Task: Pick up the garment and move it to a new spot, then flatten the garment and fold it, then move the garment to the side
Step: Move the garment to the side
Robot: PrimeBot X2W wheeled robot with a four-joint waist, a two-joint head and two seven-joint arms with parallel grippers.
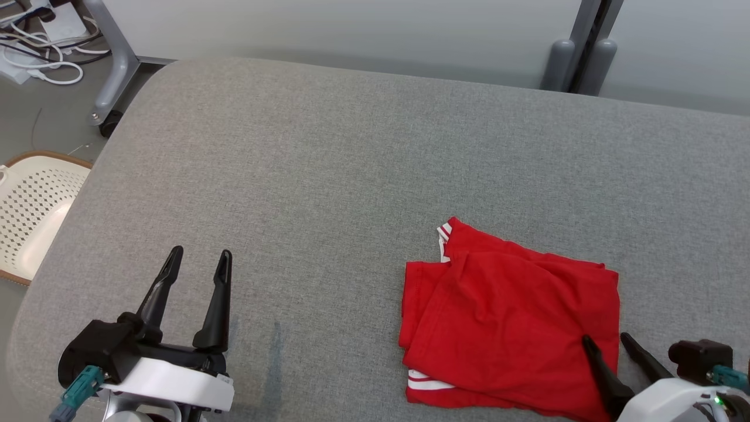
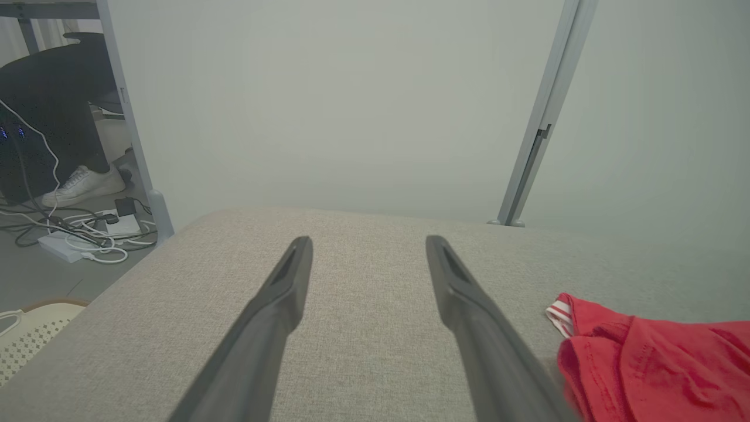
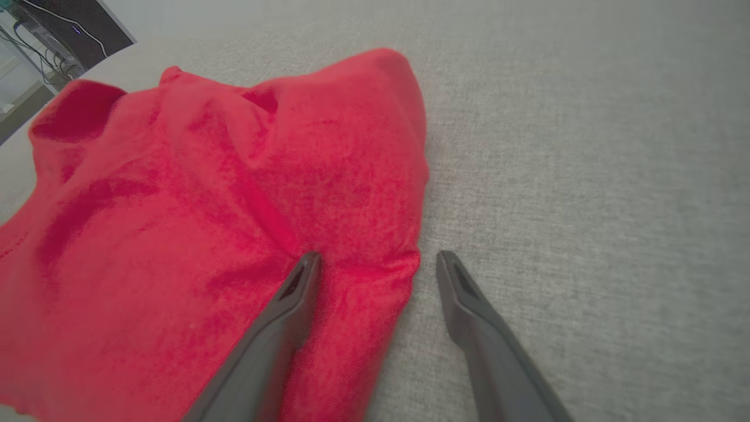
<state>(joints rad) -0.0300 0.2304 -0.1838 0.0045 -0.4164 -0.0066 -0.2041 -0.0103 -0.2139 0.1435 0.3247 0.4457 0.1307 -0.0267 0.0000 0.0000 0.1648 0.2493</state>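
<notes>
Our right fingers (image 1: pixel 599 366) stand apart astride the edge of the folded garment (image 1: pixel 510 322) on the tabletop's (image 1: pixel 351 176) near right, left fingers (image 1: pixel 218 299) apart and well clear; pinching only the top layer could undo our fold.

No writing, label, brand, number or sign can be read: none on the red garment (image 1: pixel 510 316) with its white stripes, and none on the grey padded top (image 1: pixel 351 176) it lies on.
</notes>
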